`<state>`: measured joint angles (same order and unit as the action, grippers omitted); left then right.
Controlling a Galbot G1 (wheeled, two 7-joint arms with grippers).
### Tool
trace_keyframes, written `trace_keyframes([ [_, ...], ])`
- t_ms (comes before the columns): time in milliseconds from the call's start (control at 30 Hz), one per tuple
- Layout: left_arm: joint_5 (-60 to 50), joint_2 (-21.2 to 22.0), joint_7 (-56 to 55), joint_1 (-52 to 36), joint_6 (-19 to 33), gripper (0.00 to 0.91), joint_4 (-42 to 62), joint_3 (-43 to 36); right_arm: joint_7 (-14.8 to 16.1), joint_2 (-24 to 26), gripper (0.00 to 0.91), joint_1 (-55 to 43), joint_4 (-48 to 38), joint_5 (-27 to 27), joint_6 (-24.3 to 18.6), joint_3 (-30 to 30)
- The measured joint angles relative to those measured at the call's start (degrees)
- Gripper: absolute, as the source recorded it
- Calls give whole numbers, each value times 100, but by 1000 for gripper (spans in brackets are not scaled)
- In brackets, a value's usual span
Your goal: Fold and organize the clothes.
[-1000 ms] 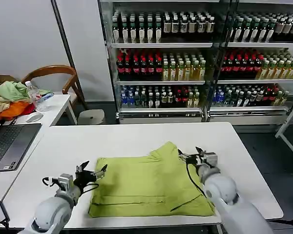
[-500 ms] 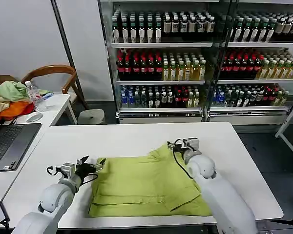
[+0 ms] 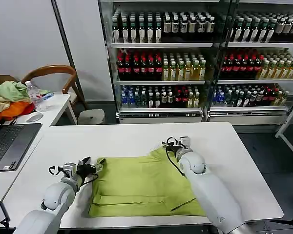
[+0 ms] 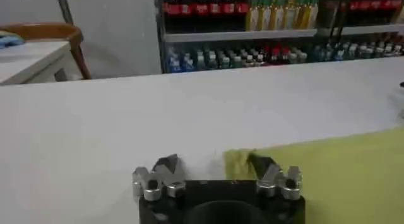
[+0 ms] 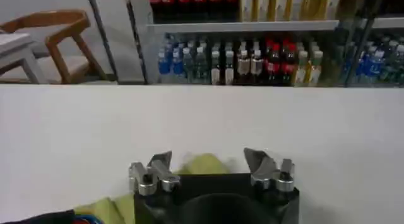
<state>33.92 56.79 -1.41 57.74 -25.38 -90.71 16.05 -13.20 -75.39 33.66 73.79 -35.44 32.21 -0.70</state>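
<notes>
Apparently open grippers, left [image 3: 92, 165] and right [image 3: 172, 143], at T-shirt [image 3: 141, 187] corners.

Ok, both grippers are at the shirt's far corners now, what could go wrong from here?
The left gripper is open at the T-shirt corner, with one finger over bare table; it may close on nothing. The right gripper, open at the raised far corner, may pinch only one layer, so that fold slumps.
</notes>
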Motion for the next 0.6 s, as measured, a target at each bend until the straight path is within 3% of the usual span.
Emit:
trace_keyframes([
  [600,29,71,104,11,110,50,-36,-81,91,-6,0,18,-39,-5,-98,-77],
])
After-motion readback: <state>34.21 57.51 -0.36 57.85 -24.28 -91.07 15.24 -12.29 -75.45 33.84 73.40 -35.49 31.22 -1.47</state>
